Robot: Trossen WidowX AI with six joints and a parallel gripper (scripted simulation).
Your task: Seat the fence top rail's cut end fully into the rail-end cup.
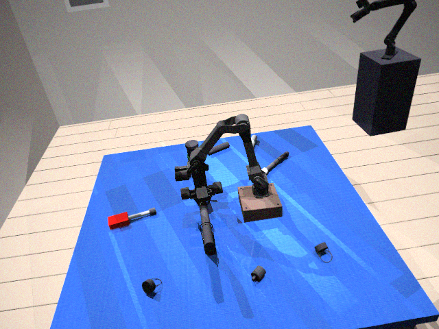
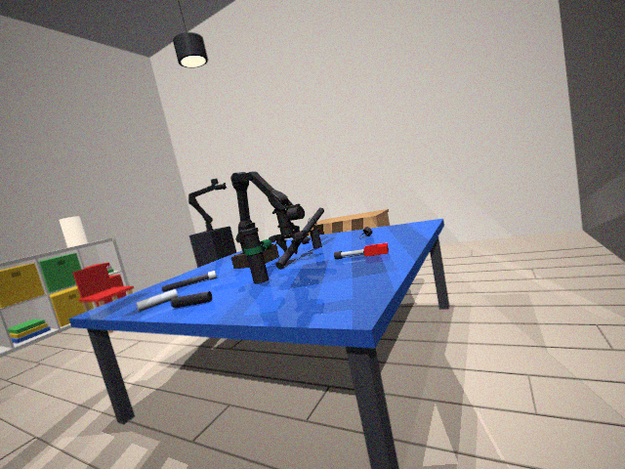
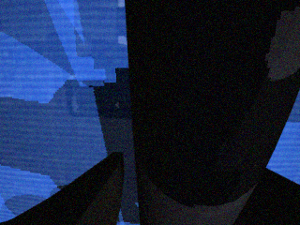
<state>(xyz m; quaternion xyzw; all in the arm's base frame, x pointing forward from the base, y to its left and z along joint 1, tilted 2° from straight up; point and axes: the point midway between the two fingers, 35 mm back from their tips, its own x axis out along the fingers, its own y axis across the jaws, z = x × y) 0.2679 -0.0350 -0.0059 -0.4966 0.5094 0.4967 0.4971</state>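
Note:
The dark rail [image 1: 207,234] [image 2: 312,221] [image 3: 202,94] slants, its far end low near the big post and its near end raised. The big post [image 2: 259,273] stands upright, its cap [image 1: 191,144] showing behind the arm. The green brace band [image 2: 254,250] is high on it, with a green part [image 2: 266,243] reaching toward the gripper; whether the rail's end is in the cup is hidden. The loop cap's ring [image 1: 206,224] is around the rail. My gripper [image 1: 204,202] [image 3: 172,161] is partly open around the rail, with a narrow gap at the left finger.
A red-handled tool [image 1: 118,220] [image 2: 376,249] lies on the blue table [image 2: 322,315]. Two looped caps [image 1: 148,285] [image 1: 320,247] and a short dark cylinder [image 1: 258,273] lie nearer the top camera. The arm's brown base [image 1: 262,212] is beside the rail. Loose rods lie beyond.

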